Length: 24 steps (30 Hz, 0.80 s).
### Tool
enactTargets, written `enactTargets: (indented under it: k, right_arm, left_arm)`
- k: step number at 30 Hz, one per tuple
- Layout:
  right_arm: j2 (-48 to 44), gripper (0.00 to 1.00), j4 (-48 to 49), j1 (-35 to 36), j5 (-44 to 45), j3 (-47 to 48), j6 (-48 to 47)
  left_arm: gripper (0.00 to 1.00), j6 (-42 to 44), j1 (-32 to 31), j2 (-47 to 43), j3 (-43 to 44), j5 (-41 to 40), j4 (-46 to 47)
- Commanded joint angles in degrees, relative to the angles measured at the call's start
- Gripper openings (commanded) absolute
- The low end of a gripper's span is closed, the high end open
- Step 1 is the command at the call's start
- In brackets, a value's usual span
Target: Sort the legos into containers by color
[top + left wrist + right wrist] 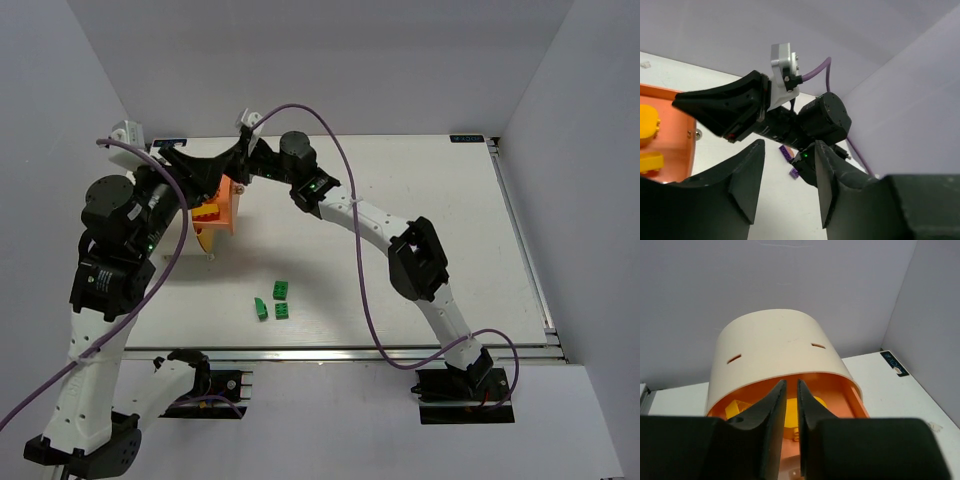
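The container lies on its side at the back left, cream outside and orange inside, with several yellow legos in it. My right gripper points into its mouth; the jaws stand a narrow slit apart, and yellow bricks inside the drum show through the gap. My left gripper hovers beside it, open and empty. Two purple legos lie on the table beyond the left fingers. Three green legos lie nearer the front.
Both grippers crowd together over the container near the back left wall. A purple cable loops over the right arm. The table's right edge has a metal rail.
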Motion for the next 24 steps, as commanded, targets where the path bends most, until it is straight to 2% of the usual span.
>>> enactTargets:
  k: [1, 3, 6, 9, 10, 11, 13, 14, 16, 22, 24]
  right_arm:
    - [-5.39, 0.17, 3.18, -2.42, 5.54, -0.77, 3.43]
    - [-8.02, 0.00, 1.09, -4.18, 8.79, -1.99, 5.36]
    - [-11.98, 0.00, -3.04, -6.82, 10.13, -4.02, 6.95]
    - [-17.33, 0.00, -8.59, -11.91, 9.25, -11.38, 7.74]
    - [-19.09, 0.00, -9.21, -13.58, 8.47, -17.58, 7.57]
    - [-22.50, 0.00, -8.95, -14.46, 7.76, -21.13, 7.31]
    - [-25.77, 0.00, -8.77, -18.23, 5.92, -29.72, 6.16]
    - [-28.66, 0.00, -8.86, -19.73, 5.56, -32.21, 6.16]
    - [-32.18, 0.00, -9.91, -22.63, 5.21, -38.00, 5.37]
    - [-38.52, 0.00, -10.35, -27.47, 5.12, -47.87, 4.40]
    - [-39.41, 0.00, -10.53, -28.70, 5.03, -50.33, 4.67]
  left_arm:
    - [0.51, -1.05, -0.22, 0.78, -0.75, 0.70, -1.71]
    - [0.36, -1.84, -0.22, 1.84, -2.15, 1.84, -1.10]
    - [0.29, -2.37, -0.22, 4.56, -3.29, 3.42, -0.57]
    - [0.24, -2.37, -0.75, 9.90, -3.74, 6.32, -0.13]
    - [0.23, -2.20, -0.75, 11.58, -3.65, 7.11, -0.22]
    - [0.16, -2.11, -0.75, 13.42, -3.30, 7.47, -0.91]
    - [0.13, -1.58, -0.75, 18.35, -2.34, 7.30, -1.62]
    - [0.06, -1.49, -0.75, 20.02, -1.72, 6.16, -2.06]
    - [0.01, 0.09, -0.75, 24.85, 0.64, 5.37, -3.02]
    - [0.04, 4.92, -1.28, 37.49, 9.17, -1.14, -10.39]
    - [0.06, 6.50, -1.80, 40.58, 14.08, -5.79, -13.30]
